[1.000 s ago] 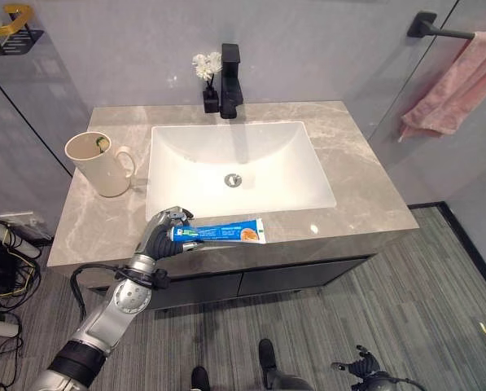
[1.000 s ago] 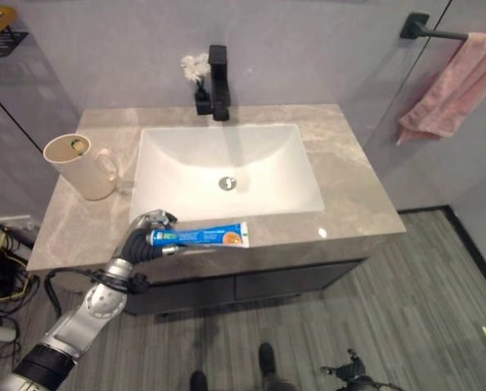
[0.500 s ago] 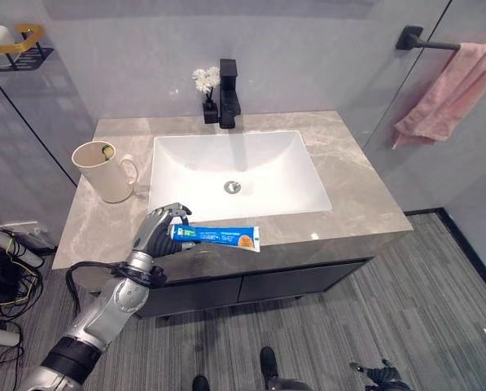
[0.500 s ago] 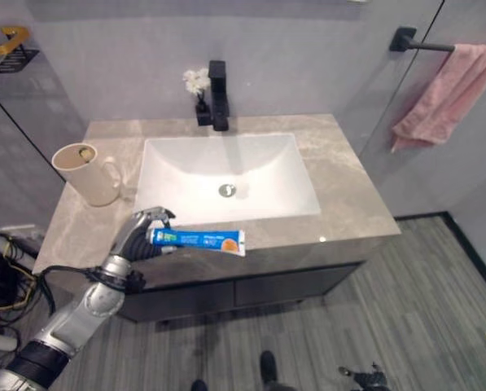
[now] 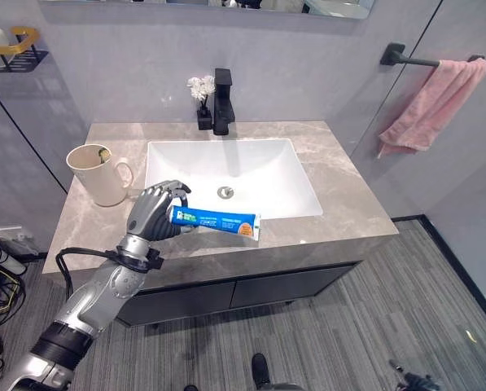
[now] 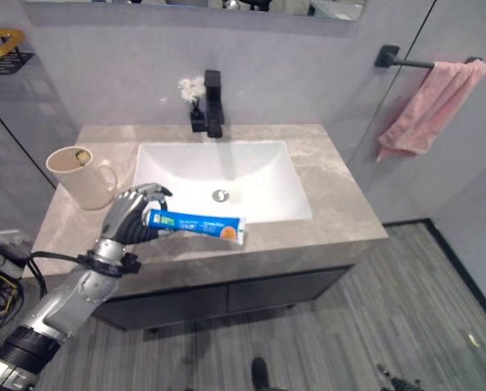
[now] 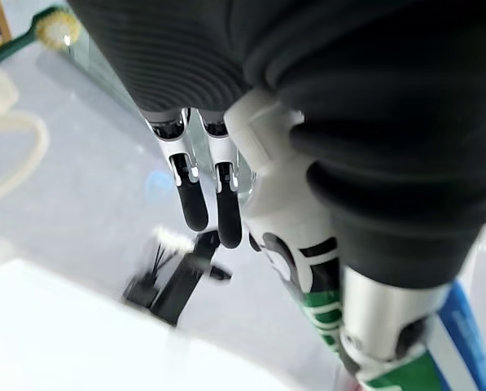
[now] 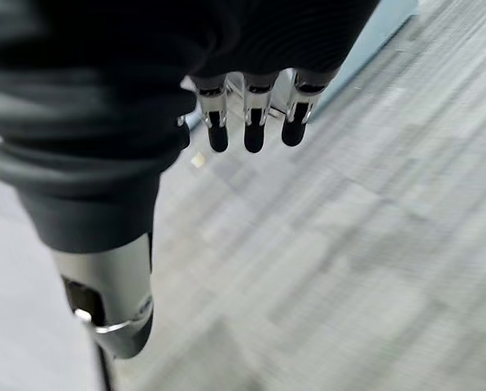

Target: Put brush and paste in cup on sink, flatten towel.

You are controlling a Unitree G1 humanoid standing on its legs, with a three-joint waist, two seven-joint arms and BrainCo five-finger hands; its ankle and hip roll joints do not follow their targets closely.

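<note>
Lifted off the desk (image 5: 340, 191), paste (image 5: 216, 221) sits clamped in the left hand's (image 5: 151, 213) curled fingers; tilt it upright before lowering into the cup (image 5: 96, 173).

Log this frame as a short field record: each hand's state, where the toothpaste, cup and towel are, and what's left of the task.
left hand: shut on the toothpaste tube, held level above the counter's front edge
right hand: fingers relaxed, holding nothing, over the floor
cup: upright on the counter left of the sink, something green-tipped inside, likely the brush
towel: pink, bunched on the wall bar
remaining: paste not yet in cup; towel not flattened
</note>
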